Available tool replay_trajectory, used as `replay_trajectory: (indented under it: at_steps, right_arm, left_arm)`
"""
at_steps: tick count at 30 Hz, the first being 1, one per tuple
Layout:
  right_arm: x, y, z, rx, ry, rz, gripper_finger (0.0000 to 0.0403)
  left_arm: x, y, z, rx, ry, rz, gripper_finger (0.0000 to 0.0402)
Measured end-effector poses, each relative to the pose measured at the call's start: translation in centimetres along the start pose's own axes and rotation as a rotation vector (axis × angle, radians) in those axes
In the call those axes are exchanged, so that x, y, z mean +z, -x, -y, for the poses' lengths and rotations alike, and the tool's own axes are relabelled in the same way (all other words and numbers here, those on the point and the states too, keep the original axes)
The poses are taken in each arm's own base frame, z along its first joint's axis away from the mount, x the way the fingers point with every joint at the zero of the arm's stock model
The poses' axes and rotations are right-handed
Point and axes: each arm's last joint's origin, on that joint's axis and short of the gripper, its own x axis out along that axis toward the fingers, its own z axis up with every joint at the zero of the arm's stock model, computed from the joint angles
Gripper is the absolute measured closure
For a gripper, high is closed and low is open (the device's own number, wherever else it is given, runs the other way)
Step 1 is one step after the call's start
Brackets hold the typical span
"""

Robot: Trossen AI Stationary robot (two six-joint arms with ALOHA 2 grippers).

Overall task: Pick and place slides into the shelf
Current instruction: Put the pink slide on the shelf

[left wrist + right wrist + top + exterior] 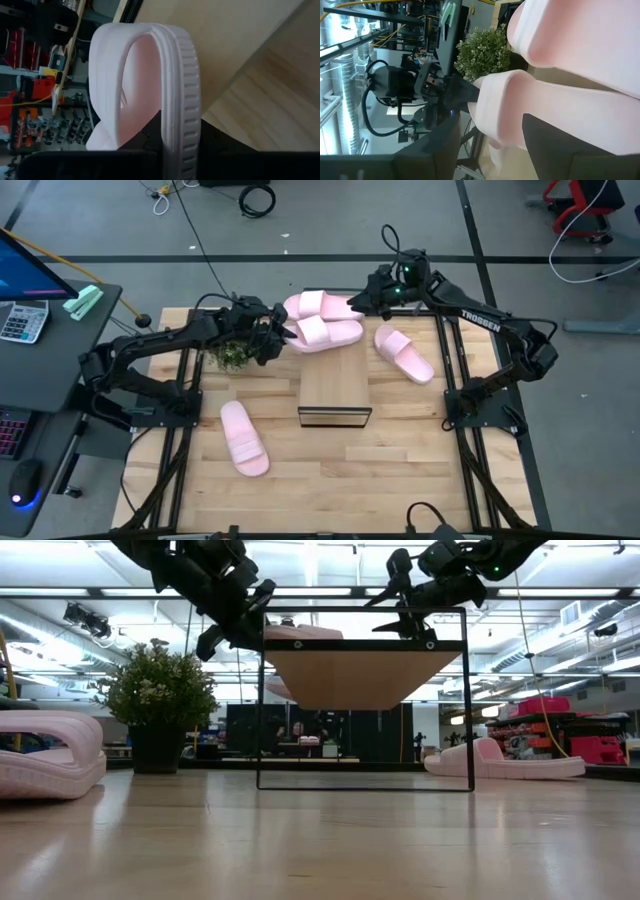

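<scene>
Left gripper (278,338) clamps a slide (325,333) on the shelf (335,392) far edge; right gripper (357,304) state indeterminate. Seat it flat beside the neighbouring slide (318,305) before letting go.

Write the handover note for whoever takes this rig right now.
Left gripper: over the shelf's far end, shut on a slide.
Right gripper: also at the far end, at the other slide on top; its grip cannot be judged.
Shelf: mid-table, with those two slides on the far end of its top board.
Left to do: one slide lies on the table at the near left and one to the shelf's right. The potted plant stands left of the shelf.
</scene>
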Motion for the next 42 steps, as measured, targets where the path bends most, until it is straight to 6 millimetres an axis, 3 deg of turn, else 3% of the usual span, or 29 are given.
replay_trajectory:
  at_steps: [5,18,33,42]
  right_arm:
    - [-0.1,-0.1,0.0,0.001,0.004,-0.003,0.0186]
    - [-0.1,-0.1,0.0,0.0,0.006,-0.003,0.0186]
    - [-0.7,-0.7,-0.3,-0.001,0.018,-0.019,0.0186]
    - [-1.3,-1.2,-0.6,-0.002,0.023,-0.034,0.0186]
  left_arm:
    - [0.4,0.1,0.0,0.009,-0.047,0.011,0.0362]
    - [1.0,0.1,0.0,0.002,-0.065,0.073,0.0362]
    - [-0.9,0.3,-0.2,-0.002,-0.001,0.019,0.0358]
    - [-1.2,0.1,0.2,-0.04,0.128,-0.011,0.0302]
